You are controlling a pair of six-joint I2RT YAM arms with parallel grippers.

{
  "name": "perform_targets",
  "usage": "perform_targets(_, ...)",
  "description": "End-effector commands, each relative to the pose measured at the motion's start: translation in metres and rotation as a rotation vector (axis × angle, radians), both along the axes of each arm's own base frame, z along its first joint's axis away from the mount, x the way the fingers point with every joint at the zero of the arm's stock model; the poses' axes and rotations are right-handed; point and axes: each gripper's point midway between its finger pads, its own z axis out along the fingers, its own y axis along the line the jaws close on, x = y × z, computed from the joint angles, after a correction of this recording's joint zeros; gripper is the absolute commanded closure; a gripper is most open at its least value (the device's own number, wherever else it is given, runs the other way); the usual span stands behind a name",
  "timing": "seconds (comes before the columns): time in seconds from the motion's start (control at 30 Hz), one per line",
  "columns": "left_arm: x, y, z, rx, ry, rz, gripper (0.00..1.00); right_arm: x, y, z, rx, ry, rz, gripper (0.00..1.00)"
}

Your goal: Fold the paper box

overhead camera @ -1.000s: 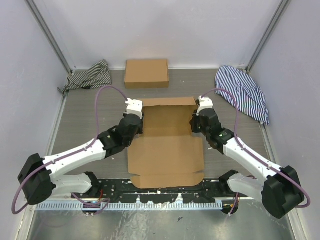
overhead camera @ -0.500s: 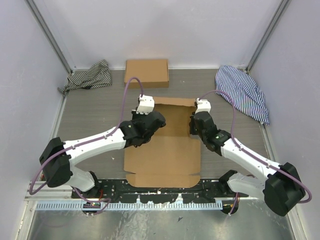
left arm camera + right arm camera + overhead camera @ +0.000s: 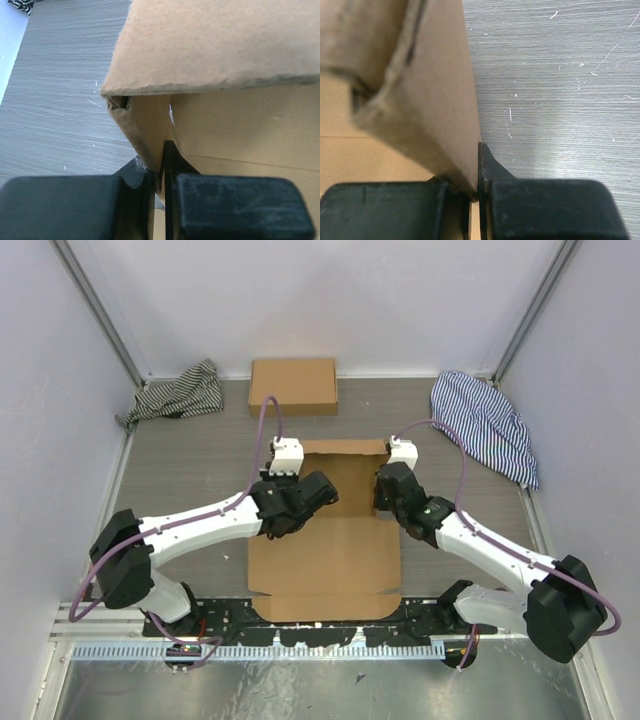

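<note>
The brown die-cut cardboard paper box (image 3: pixel 325 555) is lying in the middle of the grey wood-grain table (image 3: pixel 190 470), between the arms. The left gripper (image 3: pixel 161 165) has just swung inward and is now pinching the raised left side wall, matching the right gripper (image 3: pixel 475 175), which is clamping the right wall. Both walls are probably standing upright now, though the close views are blurring the corners.

Bright, even diffuse light, faint shadows; top cam sharp; r. wrist cam: paper box (image 3: pixel 395 70) blurred close-up
</note>
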Motion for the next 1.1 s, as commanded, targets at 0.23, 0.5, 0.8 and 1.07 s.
perform_targets(0.23,-0.015,0.014,0.011,-0.001,0.022,-0.038,0.43,0.025,0.01,0.038,0.084,-0.081,-0.082,0.97)
perform_targets(0.5,-0.031,0.028,0.046,-0.102,0.023,-0.082,0.39,0.029,0.021,0.034,0.067,0.029,-0.09,0.97)
perform_targets(0.8,-0.045,0.049,0.098,-0.229,-0.044,-0.137,0.37,0.011,0.059,0.031,0.155,0.212,0.049,0.82)
perform_targets(1.07,-0.05,0.045,0.105,-0.282,-0.029,-0.166,0.37,-0.009,0.042,-0.001,0.129,0.337,0.01,0.63)
